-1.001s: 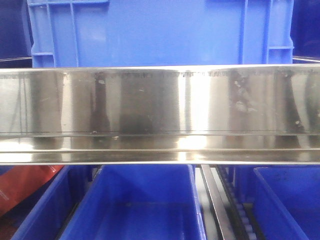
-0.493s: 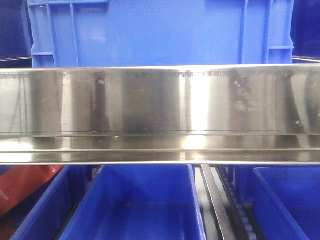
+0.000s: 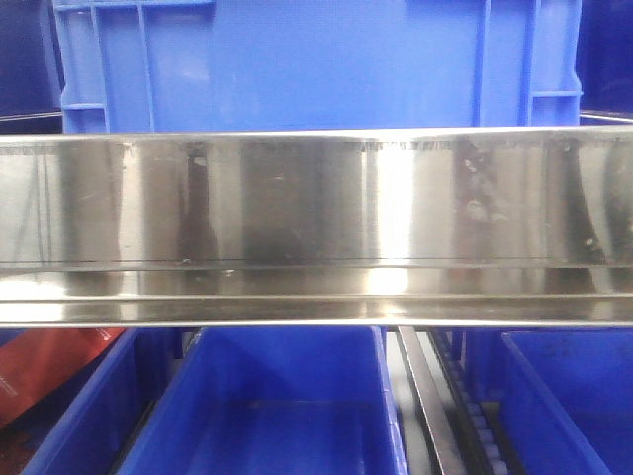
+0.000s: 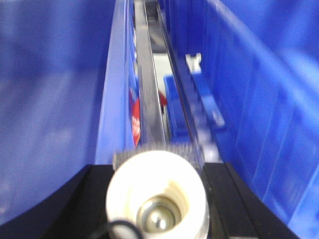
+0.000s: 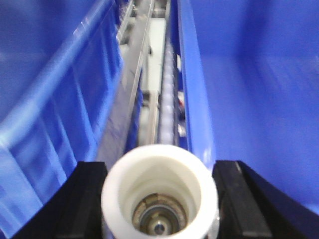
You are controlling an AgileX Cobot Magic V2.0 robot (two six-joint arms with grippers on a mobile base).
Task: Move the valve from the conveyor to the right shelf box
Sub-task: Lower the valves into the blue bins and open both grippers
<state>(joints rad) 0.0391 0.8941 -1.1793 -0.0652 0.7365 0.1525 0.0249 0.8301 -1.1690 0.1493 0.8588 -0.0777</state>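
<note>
1. The left hand (image 4: 156, 172) is empty, with black fingers (image 4: 75, 204) tight against both sides of its own pale round suction cup at the bottom of the left wrist view
2. The right hand (image 5: 160, 169) is empty too, with its own white suction cup at the bottom centre of its view
3. No valve is in view; both hands are over the gaps between blue bins
4. The right hand's suction cup sits above the roller track (image 5: 167, 99), just left of the wall of the blue box (image 5: 249, 89) that fills the right of the frame, and I judge that box to be the target
5. To do the step well, first pick up a valve from the conveyor with that hand, carry it towards the right of the frame until the valve clears the rim, lower it inside, then open; the valve may roll, so release low
6. The steel shelf rail (image 3: 316, 228) blocks the middle of the front view and neither hand appears there
7. Both wrist views are blurred, the suction cups hide part of the view, and the box floor is hard to make out
</note>
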